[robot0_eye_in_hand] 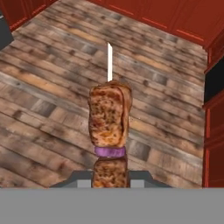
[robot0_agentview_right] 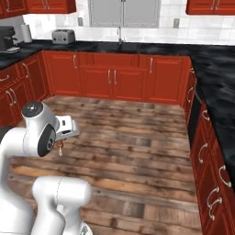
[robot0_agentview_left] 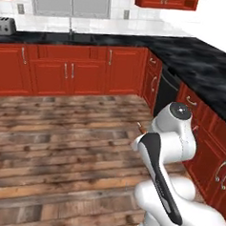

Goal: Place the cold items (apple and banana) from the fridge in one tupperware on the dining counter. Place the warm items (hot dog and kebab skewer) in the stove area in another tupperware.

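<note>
The kebab skewer [robot0_eye_in_hand: 110, 122] has browned meat chunks, a purple onion ring and a pale pointed tip. It stands straight up in the middle of the hand view. My gripper [robot0_eye_in_hand: 110, 177] is shut on its lower end, high over the wooden floor. In the right base view the kebab skewer [robot0_agentview_right: 59, 147] hangs just below the white hand, beside the arm's elbow. Only the tip of the kebab skewer [robot0_agentview_left: 140, 128] pokes out to the left of the arm in the left base view.
Red cabinets under a black counter [robot0_agentview_left: 195, 56] line the back wall and the right side. A dishwasher front [robot0_agentview_left: 165, 92] is set into the right run. A toaster [robot0_agentview_right: 63, 36] and a coffee machine [robot0_agentview_right: 5, 37] sit at the back left. Wooden floor [robot0_agentview_right: 133, 137] stretches ahead.
</note>
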Tool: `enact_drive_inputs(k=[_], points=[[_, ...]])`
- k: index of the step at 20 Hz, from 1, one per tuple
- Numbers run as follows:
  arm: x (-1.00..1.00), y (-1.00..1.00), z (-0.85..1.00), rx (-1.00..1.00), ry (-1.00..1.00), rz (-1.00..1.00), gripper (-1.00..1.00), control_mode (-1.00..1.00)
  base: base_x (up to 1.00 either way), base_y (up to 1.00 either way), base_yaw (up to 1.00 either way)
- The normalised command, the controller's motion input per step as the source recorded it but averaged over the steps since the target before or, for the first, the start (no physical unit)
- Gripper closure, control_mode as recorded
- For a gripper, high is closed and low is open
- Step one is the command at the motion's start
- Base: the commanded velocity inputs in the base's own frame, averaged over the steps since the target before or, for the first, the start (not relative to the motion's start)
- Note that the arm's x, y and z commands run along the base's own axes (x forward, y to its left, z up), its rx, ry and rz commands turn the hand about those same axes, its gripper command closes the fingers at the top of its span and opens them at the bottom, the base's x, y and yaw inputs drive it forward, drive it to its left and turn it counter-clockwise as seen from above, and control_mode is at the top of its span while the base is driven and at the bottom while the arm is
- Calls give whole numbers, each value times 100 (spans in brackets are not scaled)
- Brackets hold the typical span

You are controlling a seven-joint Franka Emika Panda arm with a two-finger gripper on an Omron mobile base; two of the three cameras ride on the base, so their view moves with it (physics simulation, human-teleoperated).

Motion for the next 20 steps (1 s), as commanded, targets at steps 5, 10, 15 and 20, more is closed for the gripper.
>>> enact_drive_inputs(k=[5,10,15,20], points=[[0,0,0,0,0,0,100,100,-94,-98,-1],[0,0,0,0,0,0,100,100,-100,-94,0],[0,0,0,0,0,0,100,100,-100,-100,0],[0,0,0,0,0,0,100,100,-85,-100,0]])
